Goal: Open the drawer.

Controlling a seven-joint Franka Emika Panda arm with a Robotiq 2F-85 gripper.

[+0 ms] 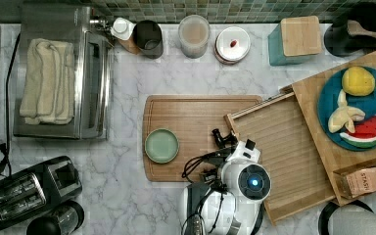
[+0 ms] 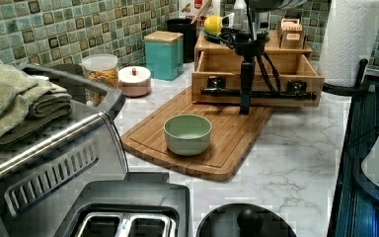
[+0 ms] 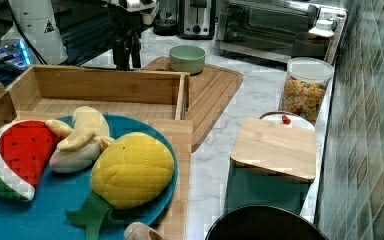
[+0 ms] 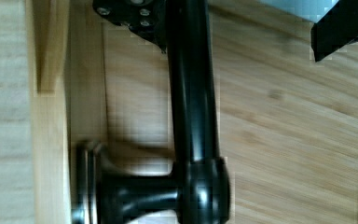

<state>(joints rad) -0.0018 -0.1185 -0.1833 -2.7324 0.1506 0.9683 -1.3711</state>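
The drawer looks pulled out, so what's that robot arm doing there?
The robot arm's gripper is down at the long black bar handle on the front of the wooden drawer. The drawer already stands well out from under the wooden top with the blue fruit plate, and its grooved floor is bare. Its front reaches over the edge of the brown cutting board, where a green bowl sits untouched.

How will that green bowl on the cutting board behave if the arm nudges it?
The green bowl sits upright on a flat base, so it would likely slide, not tip. It looks glazed and empty, probably light and slick on the cutting board. If ceramic, it could chip.
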